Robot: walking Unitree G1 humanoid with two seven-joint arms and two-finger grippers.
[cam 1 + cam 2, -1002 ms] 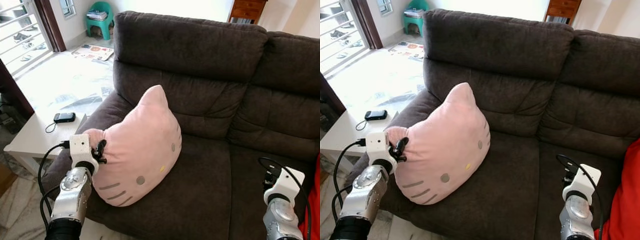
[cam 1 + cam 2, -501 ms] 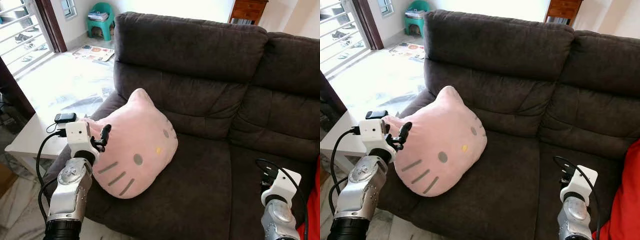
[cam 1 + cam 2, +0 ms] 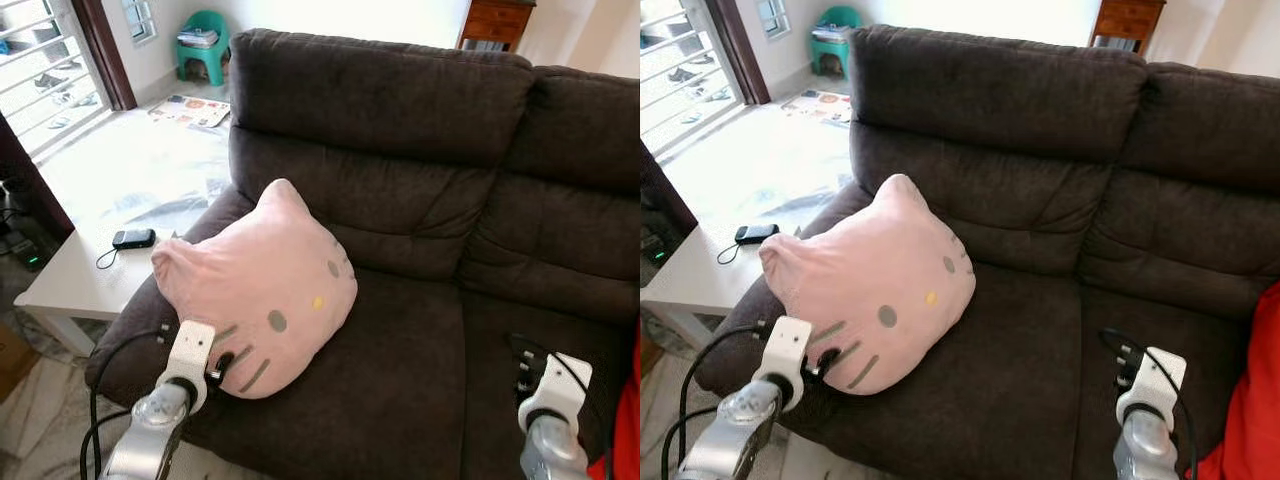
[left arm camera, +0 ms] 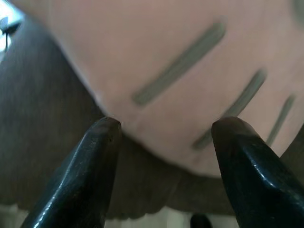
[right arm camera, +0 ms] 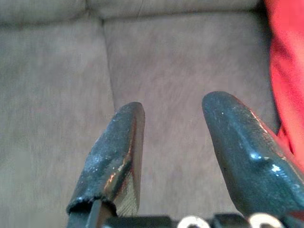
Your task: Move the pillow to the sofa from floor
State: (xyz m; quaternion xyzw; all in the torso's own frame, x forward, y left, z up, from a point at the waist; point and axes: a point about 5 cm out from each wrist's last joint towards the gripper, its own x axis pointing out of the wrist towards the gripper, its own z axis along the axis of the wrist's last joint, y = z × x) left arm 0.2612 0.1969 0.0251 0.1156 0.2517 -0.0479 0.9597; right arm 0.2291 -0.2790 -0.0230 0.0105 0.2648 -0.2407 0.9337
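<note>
The pink cat-face plush pillow (image 3: 262, 285) lies on the dark brown fabric sofa (image 3: 420, 150), against its left armrest. The left gripper (image 4: 164, 130), fingers spread and empty, hovers at its lower edge.

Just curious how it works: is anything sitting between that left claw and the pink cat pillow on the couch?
Nothing visible. The left gripper is open right at the pink pillow, which already lies on the sofa.

Pink cat-face pillow (image 3: 262, 285) fills sofa's (image 3: 400, 110) left seat; middle cushion (image 3: 400, 370) bare; red fabric (image 3: 1250, 400) crowds right edge.
</note>
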